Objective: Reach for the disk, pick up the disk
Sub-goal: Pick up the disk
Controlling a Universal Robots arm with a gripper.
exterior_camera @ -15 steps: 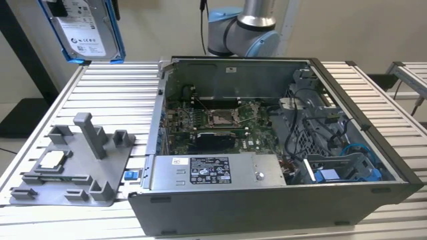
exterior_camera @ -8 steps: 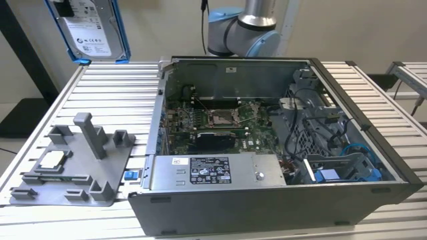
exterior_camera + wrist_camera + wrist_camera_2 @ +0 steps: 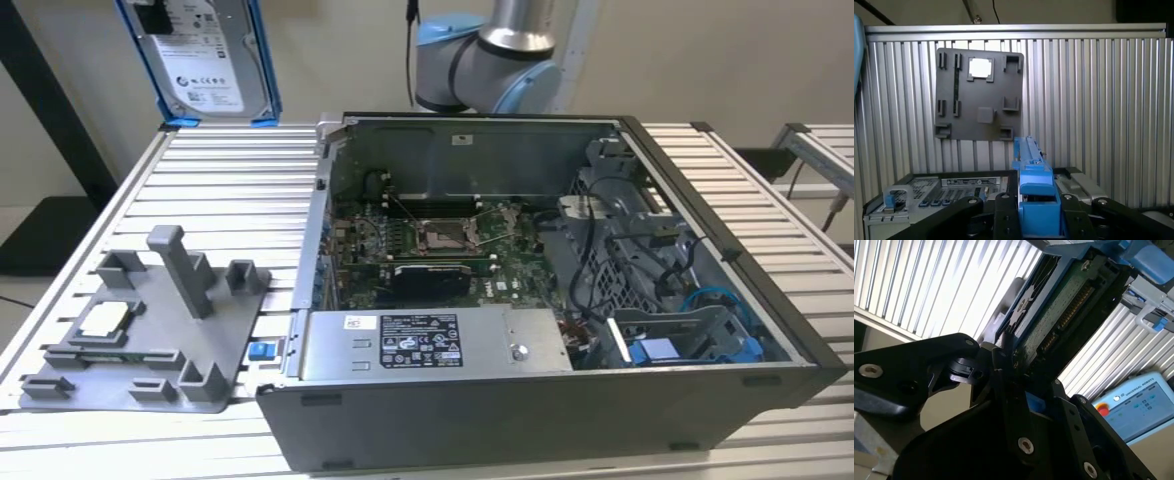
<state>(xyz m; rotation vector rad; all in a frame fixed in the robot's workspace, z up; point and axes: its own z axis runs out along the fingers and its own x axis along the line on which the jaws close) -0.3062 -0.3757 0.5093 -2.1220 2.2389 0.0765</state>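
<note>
First wrist view: pincer is gripping disk by its blue edge; narrow hold is probably risking a slip.

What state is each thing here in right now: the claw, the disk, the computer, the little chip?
gripper: shut on the disk.
disk: held upright by its blue bracket.
computer case: open, insides showing.
chip: lying flat in the grey fixture.
</note>
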